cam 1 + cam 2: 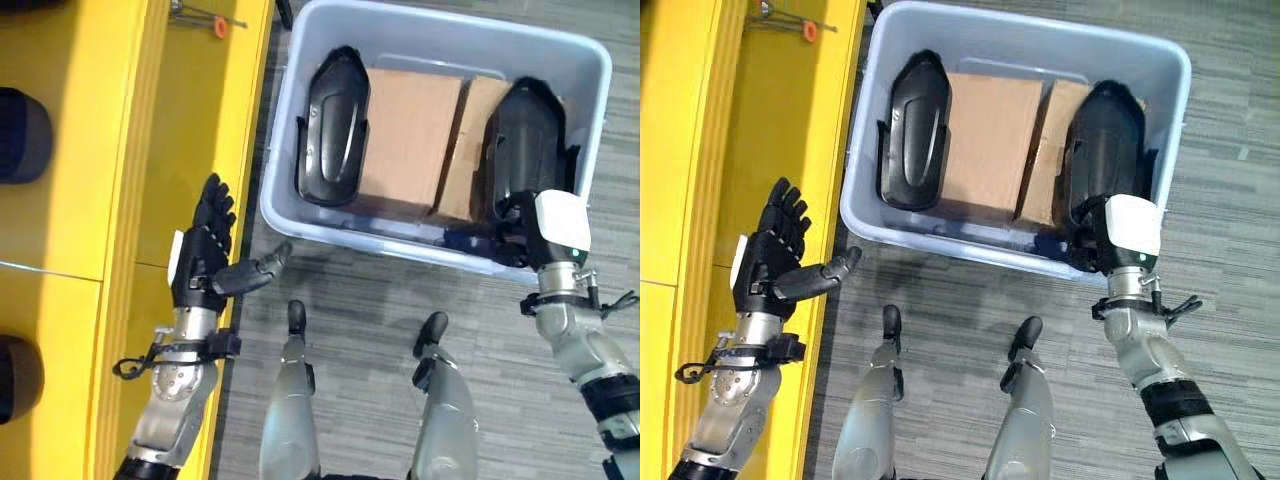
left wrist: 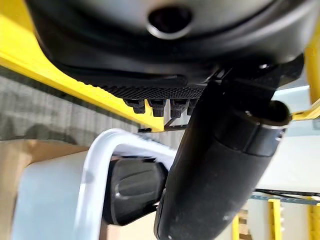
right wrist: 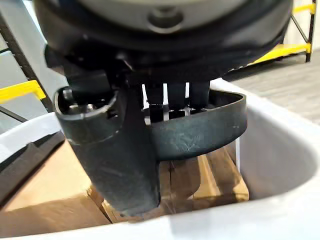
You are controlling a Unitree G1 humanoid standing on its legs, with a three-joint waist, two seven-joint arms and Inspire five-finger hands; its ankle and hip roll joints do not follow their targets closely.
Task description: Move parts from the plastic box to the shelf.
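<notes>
The pale blue plastic box (image 1: pixel 450 32) stands on the floor and holds two black moulded parts. One black part (image 1: pixel 335 125) leans at the box's left end. The other black part (image 1: pixel 525 140) stands at the right end, and my right hand (image 1: pixel 515 228) reaches into the box at its near end. In the right wrist view the fingers go behind that part's curved rim (image 3: pixel 200 132) and the thumb (image 3: pixel 120 155) presses its front. My left hand (image 1: pixel 200 255) hovers open over the yellow shelf's (image 1: pixel 150 150) edge, thumb toward the box, holding nothing.
Two brown cardboard boxes (image 1: pixel 410 130) fill the middle of the plastic box between the parts. Dark rounded objects (image 1: pixel 20 135) lie on the shelf at the far left. A small tool with an orange tip (image 1: pixel 205 18) lies at the shelf's far end.
</notes>
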